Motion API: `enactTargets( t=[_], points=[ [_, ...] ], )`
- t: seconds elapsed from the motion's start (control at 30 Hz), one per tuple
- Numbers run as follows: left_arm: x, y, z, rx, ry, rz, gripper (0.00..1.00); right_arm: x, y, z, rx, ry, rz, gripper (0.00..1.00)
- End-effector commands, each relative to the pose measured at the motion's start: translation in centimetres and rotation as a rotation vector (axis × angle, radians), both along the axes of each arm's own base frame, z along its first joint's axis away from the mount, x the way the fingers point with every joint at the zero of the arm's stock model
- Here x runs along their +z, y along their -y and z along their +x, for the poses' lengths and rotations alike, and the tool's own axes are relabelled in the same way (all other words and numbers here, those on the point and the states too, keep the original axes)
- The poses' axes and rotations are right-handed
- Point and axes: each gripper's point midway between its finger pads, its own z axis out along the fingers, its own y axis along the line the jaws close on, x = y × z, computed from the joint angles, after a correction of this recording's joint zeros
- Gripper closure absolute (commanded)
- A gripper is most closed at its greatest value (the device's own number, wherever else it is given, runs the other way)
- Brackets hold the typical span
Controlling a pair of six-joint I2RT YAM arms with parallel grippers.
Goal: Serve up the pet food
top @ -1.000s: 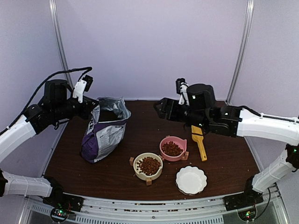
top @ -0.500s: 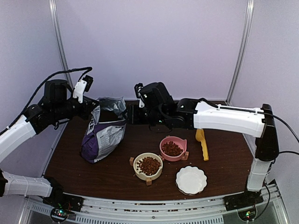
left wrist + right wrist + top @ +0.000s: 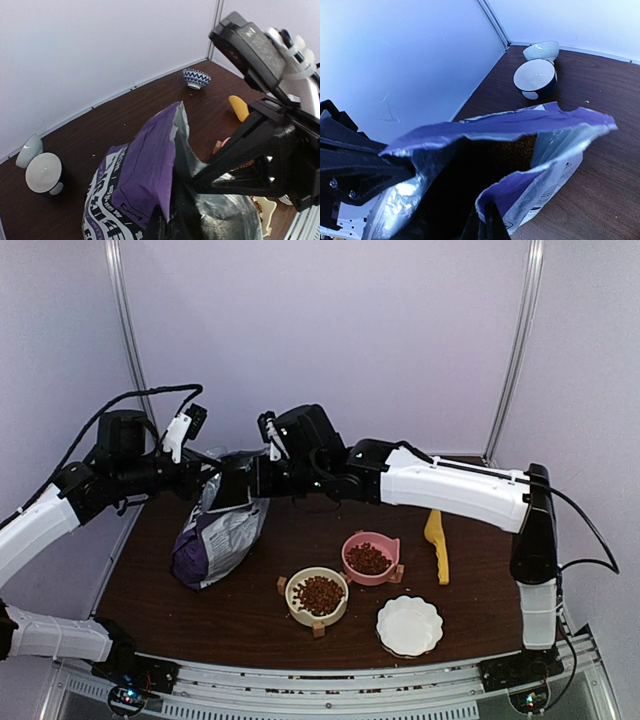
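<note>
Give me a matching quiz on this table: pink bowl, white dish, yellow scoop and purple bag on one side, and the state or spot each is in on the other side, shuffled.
Column one:
1 pink bowl
2 white dish
3 yellow scoop
4 purple bag

Column two:
A stands open at the left
B holds kibble
C empty
D lies flat, farthest right

Pairs: 1-B, 2-C, 3-D, 4-A.
</note>
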Motion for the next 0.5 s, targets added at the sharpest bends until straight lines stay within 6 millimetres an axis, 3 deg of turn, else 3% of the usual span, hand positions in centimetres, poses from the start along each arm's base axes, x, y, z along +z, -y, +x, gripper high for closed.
enactTargets(
  t=[0.0,0.13,0.23,0.37,0.43,0.47],
  points=[
    [5.1,3.1,-2.6,-0.224,0.095,-0.165,1.00,6.2,-3.3,-2.1,0.191,0.106,0.157,1.00],
    [6.3,3.2,-3.8,-0.266,0.118,-0.202,1.00,7.1,-4.9,-2.9,0.300,0.121,0.195,1.00],
    [7.0,3.0,-4.3,-0.273,0.135,-0.213,1.00,7.5,-5.4,-3.0,0.341,0.113,0.235,0.93],
    [7.0,1.6,-3.1,-0.152,0.130,-0.197,0.99,7.3,-4.7,-2.2,0.305,0.100,0.225,0.78],
    [6.9,0.5,-2.4,-0.074,0.130,-0.176,0.95,6.9,-4.1,-2.2,0.288,0.095,0.210,0.72],
    [7.0,0.1,-2.3,-0.052,0.137,-0.165,0.87,7.1,-3.6,-2.3,0.278,0.095,0.210,0.68]
  ],
)
